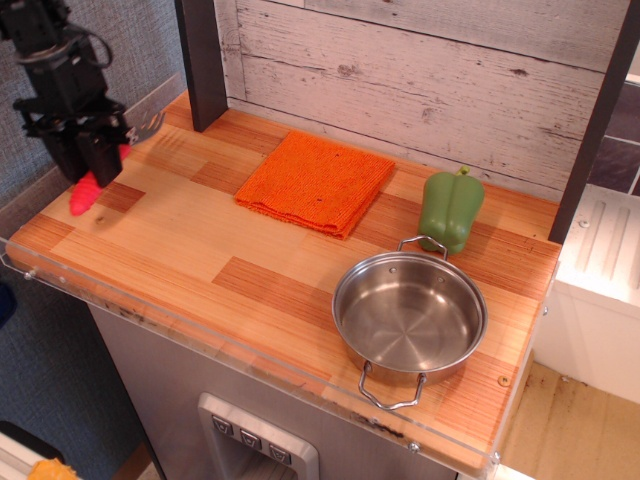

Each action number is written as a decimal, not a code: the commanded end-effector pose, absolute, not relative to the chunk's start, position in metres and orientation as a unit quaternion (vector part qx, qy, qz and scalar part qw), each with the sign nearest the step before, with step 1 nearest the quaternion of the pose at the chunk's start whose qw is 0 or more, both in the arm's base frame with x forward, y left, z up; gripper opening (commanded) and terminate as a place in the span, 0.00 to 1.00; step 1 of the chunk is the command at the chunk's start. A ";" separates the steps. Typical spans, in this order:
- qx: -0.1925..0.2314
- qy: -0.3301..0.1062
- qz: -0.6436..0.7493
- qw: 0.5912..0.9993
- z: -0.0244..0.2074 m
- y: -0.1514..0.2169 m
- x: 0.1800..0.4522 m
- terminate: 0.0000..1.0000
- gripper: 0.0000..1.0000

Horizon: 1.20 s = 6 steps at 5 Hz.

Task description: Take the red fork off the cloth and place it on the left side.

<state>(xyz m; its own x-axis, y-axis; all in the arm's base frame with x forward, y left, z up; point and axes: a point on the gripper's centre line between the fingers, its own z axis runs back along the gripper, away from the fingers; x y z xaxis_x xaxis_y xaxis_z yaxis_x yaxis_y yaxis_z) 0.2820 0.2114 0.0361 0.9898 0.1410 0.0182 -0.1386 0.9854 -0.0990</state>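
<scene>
The tabletop [250, 290] was smooth striped wood. The cloth [315, 182] looked rough and woven. The pot [409, 320] was shiny metal. The red fork [84, 193] had a plastic handle.

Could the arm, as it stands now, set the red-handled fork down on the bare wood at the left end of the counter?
Probably yes: the gripper holds the red-handled fork over the striped wooden counter's left end, nothing lying beneath; only the clear plastic rim stands close.
</scene>
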 end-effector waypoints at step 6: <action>-0.007 -0.096 -0.005 0.995 0.090 0.170 0.288 0.00 1.00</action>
